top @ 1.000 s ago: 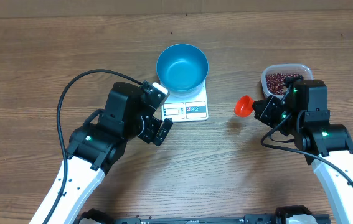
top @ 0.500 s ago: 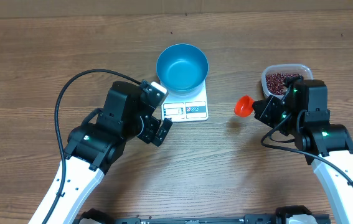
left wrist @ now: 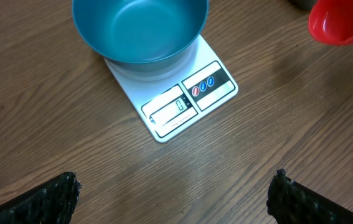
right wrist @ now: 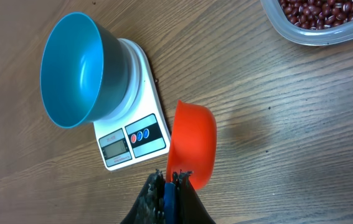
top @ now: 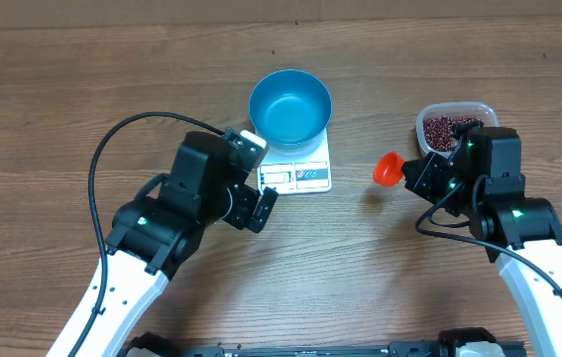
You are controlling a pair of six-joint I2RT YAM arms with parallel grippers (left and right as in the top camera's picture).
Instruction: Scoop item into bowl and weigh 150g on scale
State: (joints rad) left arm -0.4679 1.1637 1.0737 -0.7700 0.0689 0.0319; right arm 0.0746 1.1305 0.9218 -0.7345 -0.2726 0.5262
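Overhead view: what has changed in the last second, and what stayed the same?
Almost nothing. The left arm shifted very slightly; the left end effector is open and empty. Nothing was taken or released. The right end effector keeps the red scoop; the blue bowl stays empty on the scale.

Only the left arm (top: 147,226) has moved, and only a little. Its black wrist housing (top: 206,174) and the left claw (top: 257,188) sit a touch nearer the right edge of the desk than a second ago, after a small sway toward the left edge half a second back. This brings the claw a shade closer to the scale's (top: 305,177) near left corner. The black cable (top: 95,178) looping off the arm has swayed with it.
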